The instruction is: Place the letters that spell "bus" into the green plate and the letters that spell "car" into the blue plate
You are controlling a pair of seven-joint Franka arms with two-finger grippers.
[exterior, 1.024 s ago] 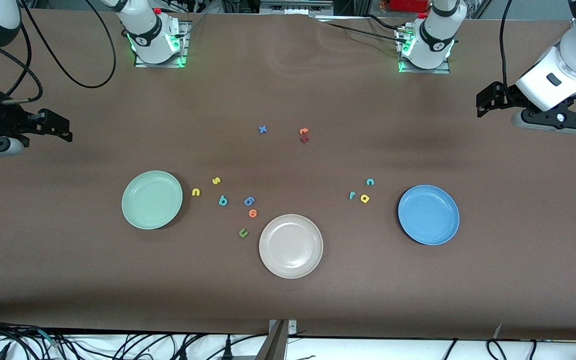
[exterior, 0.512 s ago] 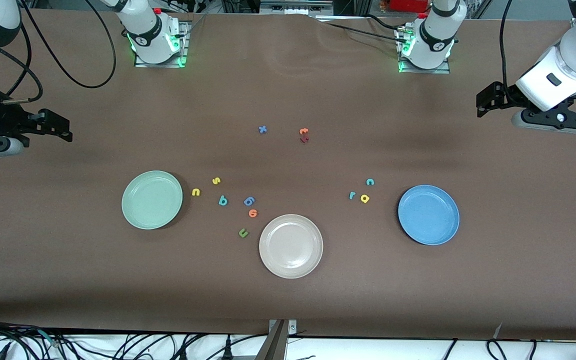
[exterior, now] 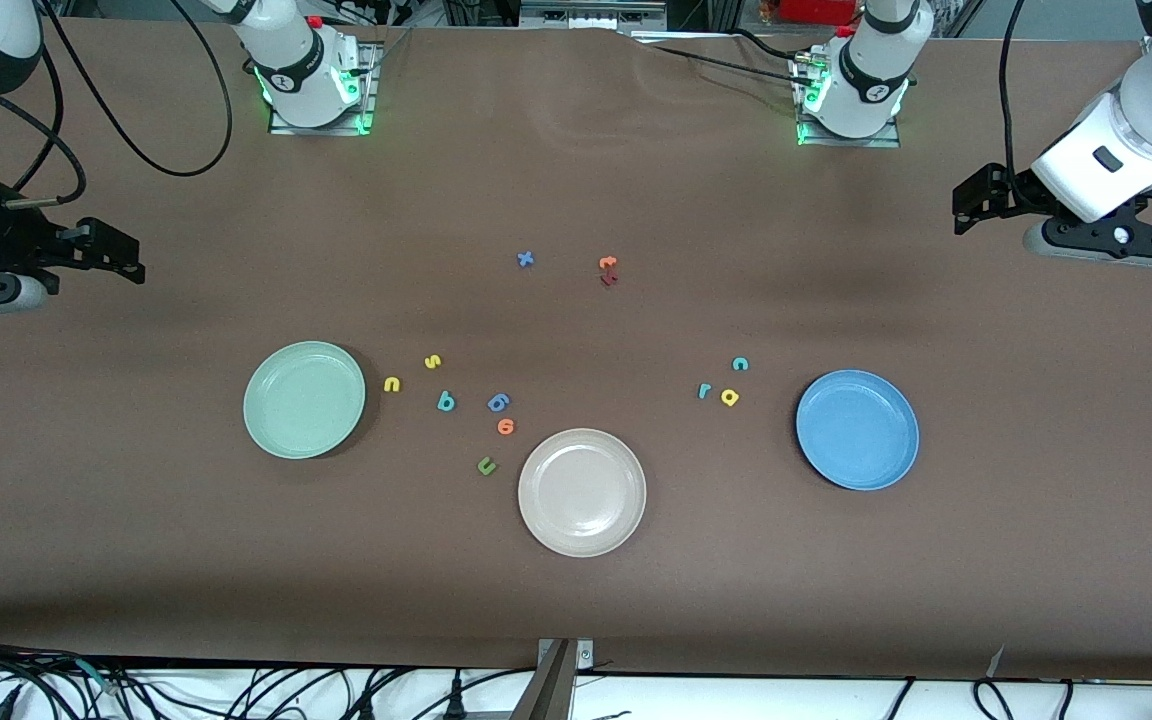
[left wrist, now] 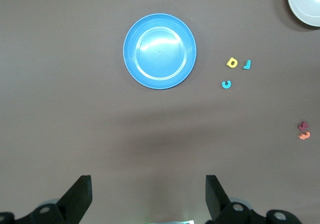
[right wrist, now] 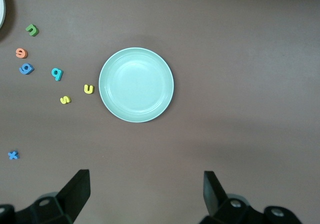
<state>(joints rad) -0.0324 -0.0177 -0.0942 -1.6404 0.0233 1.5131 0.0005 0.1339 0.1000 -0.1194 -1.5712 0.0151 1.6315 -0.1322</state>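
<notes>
On the table, green plate (exterior: 304,399) and blue plate (exterior: 857,429) hold nothing; both grippers spread.

Beige plate (exterior: 582,492) sits nearest the front camera, mid-table. Close by it, toward the right arm's end, lie an olive-green letter (exterior: 486,465), an orange piece (exterior: 506,427) and a blue "6"-like piece (exterior: 498,402). Farther from the camera lie a blue "x" (exterior: 525,259) and an orange "t" (exterior: 608,263) touching a dark red piece (exterior: 608,279).

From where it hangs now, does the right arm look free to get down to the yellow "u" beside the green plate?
Probably yes: the right claw is open and empty, and the yellow "u" lies flat beside the green plate, nothing covering it.
</notes>
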